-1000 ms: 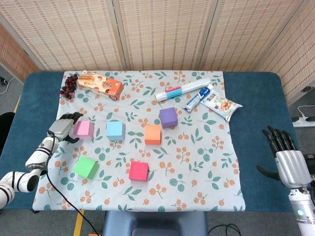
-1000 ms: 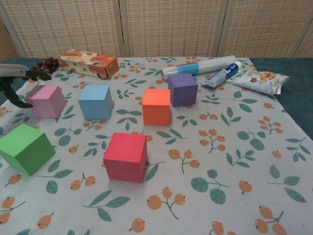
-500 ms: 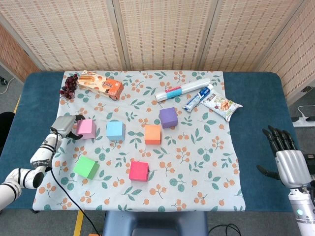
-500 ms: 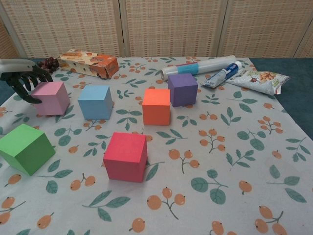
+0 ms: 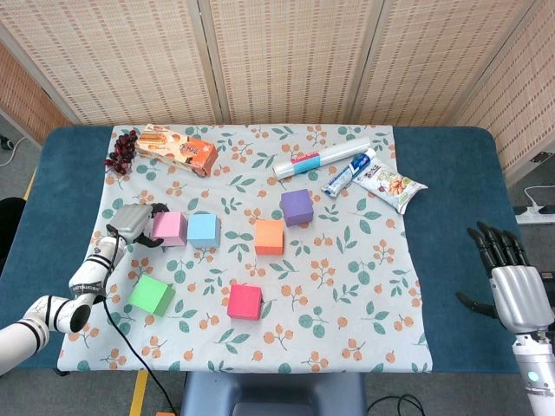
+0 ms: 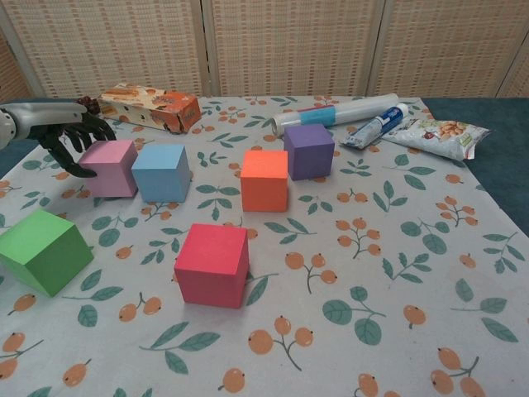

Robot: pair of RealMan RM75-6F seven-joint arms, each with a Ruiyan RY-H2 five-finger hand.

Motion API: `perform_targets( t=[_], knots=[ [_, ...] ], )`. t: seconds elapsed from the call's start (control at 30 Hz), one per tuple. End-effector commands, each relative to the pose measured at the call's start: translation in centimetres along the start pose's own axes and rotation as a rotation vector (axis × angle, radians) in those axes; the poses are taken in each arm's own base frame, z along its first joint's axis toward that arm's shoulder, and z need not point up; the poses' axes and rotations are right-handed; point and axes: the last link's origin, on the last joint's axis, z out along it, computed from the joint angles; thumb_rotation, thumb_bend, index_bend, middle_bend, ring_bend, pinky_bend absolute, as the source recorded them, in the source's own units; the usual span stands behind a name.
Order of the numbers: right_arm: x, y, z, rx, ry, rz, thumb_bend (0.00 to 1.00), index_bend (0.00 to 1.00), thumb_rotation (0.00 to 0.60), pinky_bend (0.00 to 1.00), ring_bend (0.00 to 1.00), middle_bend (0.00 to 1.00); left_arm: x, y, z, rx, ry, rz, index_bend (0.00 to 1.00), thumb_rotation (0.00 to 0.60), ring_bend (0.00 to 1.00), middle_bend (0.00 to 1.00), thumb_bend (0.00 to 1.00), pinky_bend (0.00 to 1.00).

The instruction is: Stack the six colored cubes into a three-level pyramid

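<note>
Cubes lie single-layered on the floral cloth (image 6: 413, 273), none stacked. Nearest me, the red cube (image 6: 212, 265) sits almost square-on; the green cube (image 6: 43, 251) to its left is turned, one corner toward me. Cubes have no long axis, so I only read their facing. Further back my left hand (image 6: 62, 128) has its curled fingers against the pink cube (image 6: 110, 167); I cannot tell whether it grips or only touches. That cube stands just beside the blue cube (image 6: 161, 172). Orange cube (image 6: 264, 179) and purple cube (image 6: 309, 150) sit nearly corner to corner. My right hand (image 5: 513, 286) hovers beyond the cloth, fingers spread, holding nothing
</note>
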Motion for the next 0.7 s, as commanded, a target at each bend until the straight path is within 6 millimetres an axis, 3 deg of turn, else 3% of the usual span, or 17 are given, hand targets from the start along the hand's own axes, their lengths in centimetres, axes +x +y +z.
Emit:
perform_targets(
  t=[0.03, 0.7],
  knots=[
    [0.0, 0.0, 0.0, -0.003, 0.001, 0.000, 0.00, 0.00, 0.600, 0.00, 0.00, 0.00, -0.2, 0.2, 0.1, -0.005, 0.005, 0.011, 0.32, 0.600, 0.31, 0.38, 0.29, 0.28],
    [0.0, 0.3, -0.2, -0.019, -0.002, 0.000, 0.00, 0.00, 0.600, 0.00, 0.00, 0.00, -0.8, 1.5, 0.4, -0.027, 0.013, 0.008, 0.32, 0.600, 0.30, 0.38, 0.29, 0.27]
  ],
)
